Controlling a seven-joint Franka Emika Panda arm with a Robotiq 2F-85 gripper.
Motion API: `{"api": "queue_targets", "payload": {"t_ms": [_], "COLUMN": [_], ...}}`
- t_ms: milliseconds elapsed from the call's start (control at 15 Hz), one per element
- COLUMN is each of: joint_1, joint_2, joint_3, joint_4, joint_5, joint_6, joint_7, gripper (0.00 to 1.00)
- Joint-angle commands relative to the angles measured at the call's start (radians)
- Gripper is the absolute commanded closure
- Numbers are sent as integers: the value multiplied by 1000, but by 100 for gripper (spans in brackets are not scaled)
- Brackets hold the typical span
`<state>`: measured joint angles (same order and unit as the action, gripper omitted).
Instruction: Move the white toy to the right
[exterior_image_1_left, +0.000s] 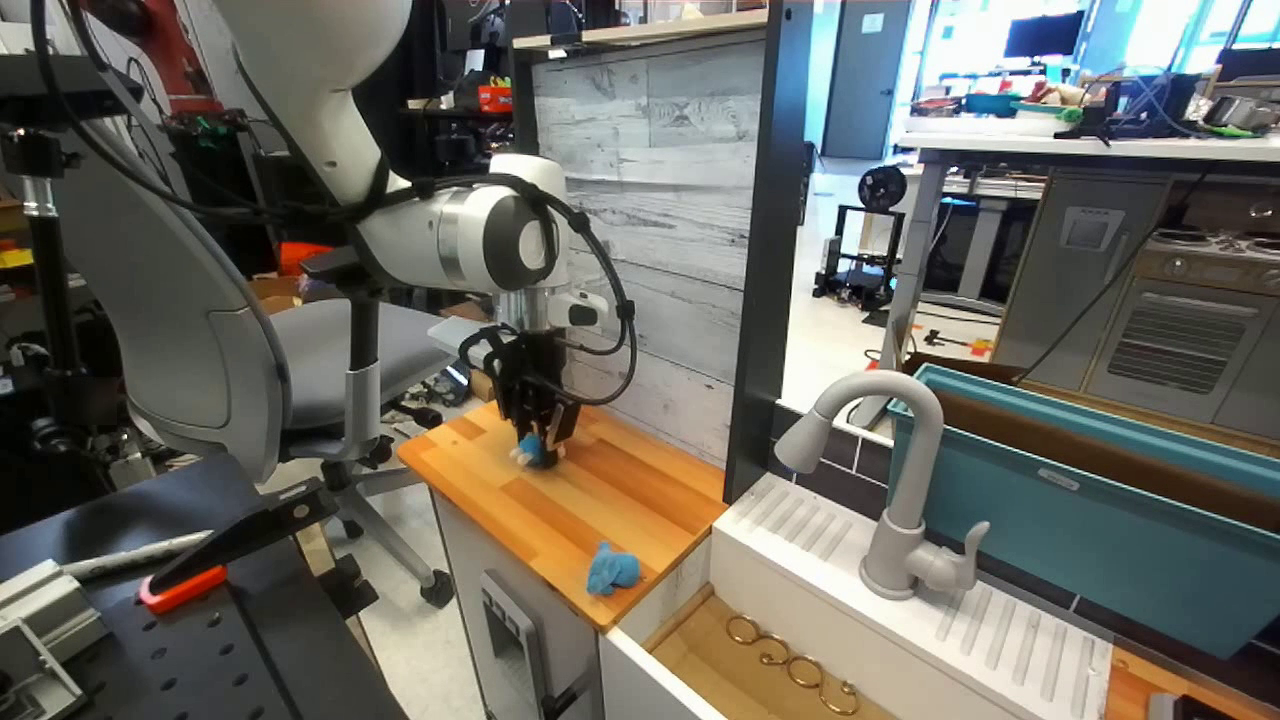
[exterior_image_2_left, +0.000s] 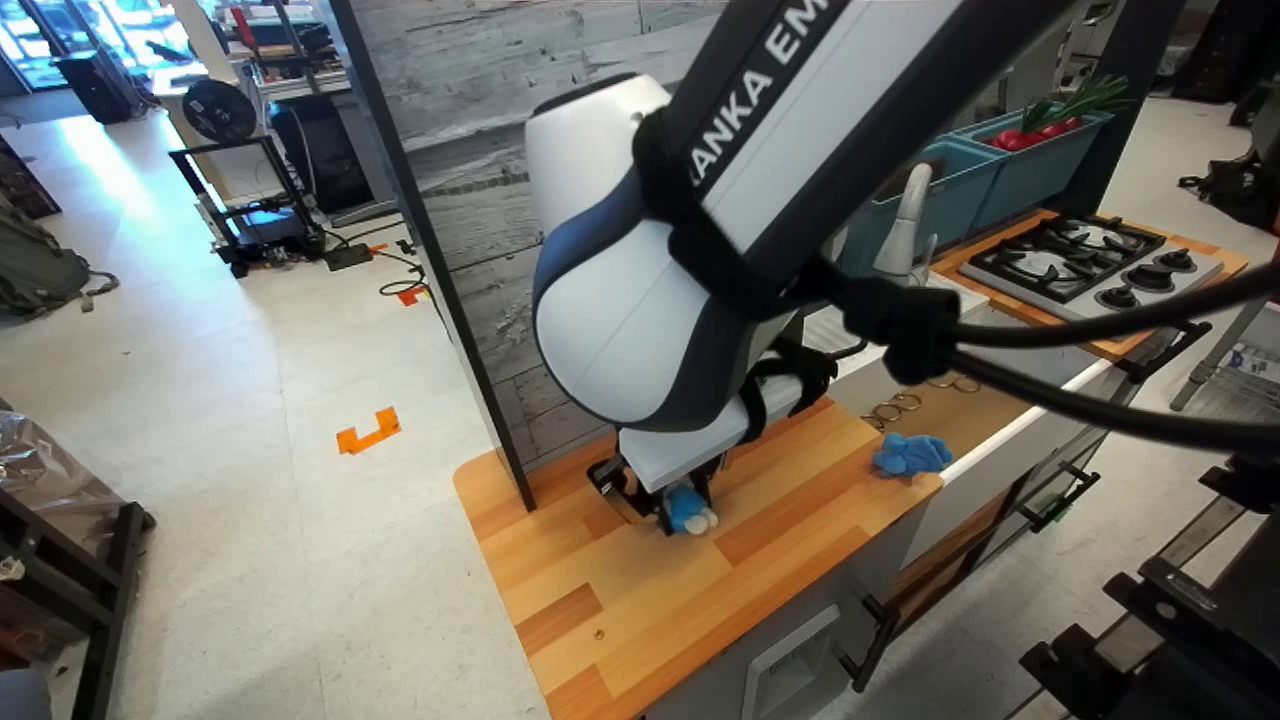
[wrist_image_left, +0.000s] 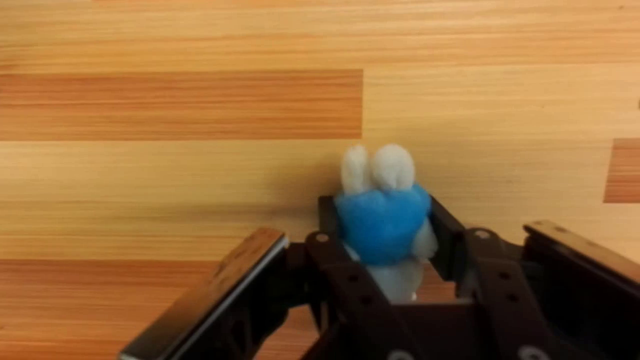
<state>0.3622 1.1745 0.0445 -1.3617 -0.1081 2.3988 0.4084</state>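
Arm (exterior_image_1_left: 420, 245): white and black, a thick cable (exterior_image_2_left: 1130, 414) strapped along it. In an exterior view it enters from the upper left, bends at a large joint and runs on to a wrist dropping straight down.

Gripper (wrist_image_left: 386, 229): black, aimed down at the counter (exterior_image_1_left: 610, 500); fingertips (wrist_image_left: 450, 245) against opposite flanks of the white toy (exterior_image_2_left: 688, 508), pinching its blue middle.

Counter: wood blocks in pale and reddish strips, cabinet (exterior_image_1_left: 465, 570) beneath. Along the back, a grey wood-grain panel (exterior_image_1_left: 640, 200). At the corner next to the sink (exterior_image_1_left: 760, 590), one blue lump (exterior_image_1_left: 612, 569), well apart from the gripper.

Sink: white walls, tan bottom, ribbed drainer (exterior_image_1_left: 800, 515), grey faucet (exterior_image_1_left: 925, 440); teal planter (exterior_image_1_left: 1020, 530) behind. Further along, a silver cooktop (exterior_image_2_left: 1090, 265) with black grates.

Room: grey office chair (exterior_image_1_left: 190, 330); pale floor (exterior_image_2_left: 250, 500).

White toy: white ends, blue middle; at the counter, between the panel and the cabinet-side edge. Contact with the wood: cannot be told. Long axis roughly square to the line between the fingertips, near-vertical with a slight tilt in the wrist view. Two rounded white lobes point away from the gripper's base, toward the cabinet-side edge; the opposite white end is partly hidden by the gripper.
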Motion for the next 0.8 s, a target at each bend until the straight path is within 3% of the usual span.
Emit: {"api": "queue_targets", "payload": {"t_ms": [0, 133, 733], "joint_1": [12, 21, 27], "joint_2": [24, 5, -146], "joint_3": [6, 2, -8], "joint_4": [68, 65, -18], "joint_5": [21, 17, 14], "joint_6": [-58, -70, -124], "joint_7": [-53, -54, -36], "gripper": [88, 99, 97]}}
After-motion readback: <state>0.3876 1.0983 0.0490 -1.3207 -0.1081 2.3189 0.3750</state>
